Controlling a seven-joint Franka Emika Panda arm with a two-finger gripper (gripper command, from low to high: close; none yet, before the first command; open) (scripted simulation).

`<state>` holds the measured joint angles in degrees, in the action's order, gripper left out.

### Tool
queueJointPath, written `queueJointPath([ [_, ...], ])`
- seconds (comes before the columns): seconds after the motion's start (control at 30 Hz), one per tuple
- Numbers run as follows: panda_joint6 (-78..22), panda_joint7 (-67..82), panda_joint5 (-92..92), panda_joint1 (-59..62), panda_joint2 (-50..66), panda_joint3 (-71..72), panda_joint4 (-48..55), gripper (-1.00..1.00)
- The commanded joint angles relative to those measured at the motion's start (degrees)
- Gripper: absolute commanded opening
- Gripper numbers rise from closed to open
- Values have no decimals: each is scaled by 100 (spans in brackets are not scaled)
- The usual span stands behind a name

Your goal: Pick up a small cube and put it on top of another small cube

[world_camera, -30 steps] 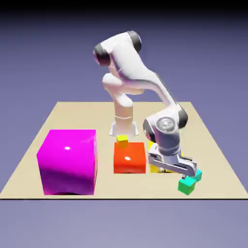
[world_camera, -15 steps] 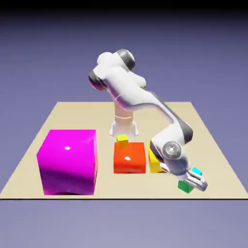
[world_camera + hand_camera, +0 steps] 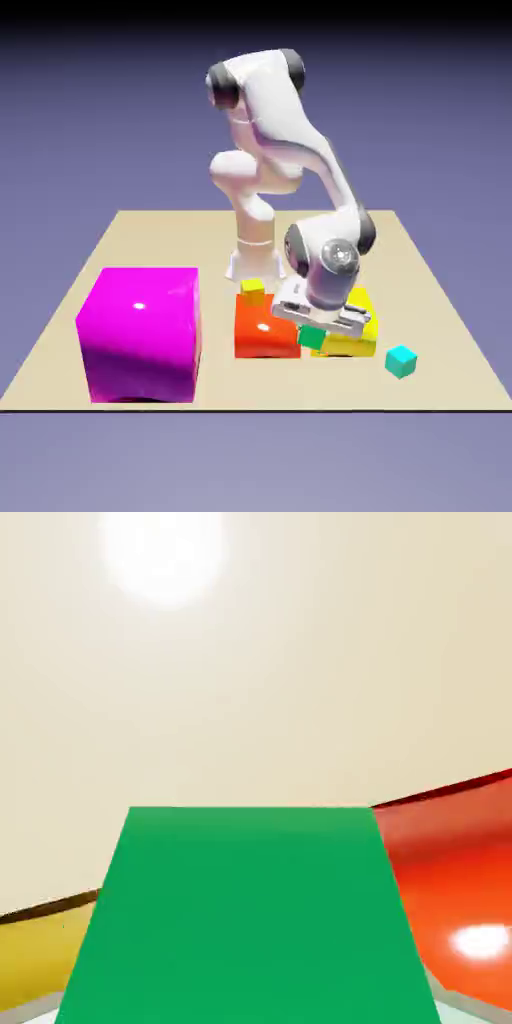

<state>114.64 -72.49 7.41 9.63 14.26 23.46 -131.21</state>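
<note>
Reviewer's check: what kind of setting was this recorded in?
Most likely a simulated robot workspace, not a real room: a bare tan table before a plain blue-violet backdrop, with glossy, plain-coloured blocks such as the magenta block, and a white robot arm mounted on the table.

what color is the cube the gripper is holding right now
Plain green; the small cube shows best in the hand view, large at the bottom.
</note>
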Motion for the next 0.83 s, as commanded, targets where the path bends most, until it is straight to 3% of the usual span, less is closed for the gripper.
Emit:
queueJointPath([
  [0.0, -83, 239, 16, -101, -208, -162, -135, -100],
  [0.53, -1201, 3699, 9, -1519, -3137, -2441, -2033, -100],
  [0.7, -45, 3617, 157, -1443, -2734, -2514, -2785, -100],
  [0.73, -44, 3617, 157, -1443, -2734, -2514, -2786, 100],
  [0.8, -293, 3634, 125, -1459, -2821, -2498, -2624, 100],
])
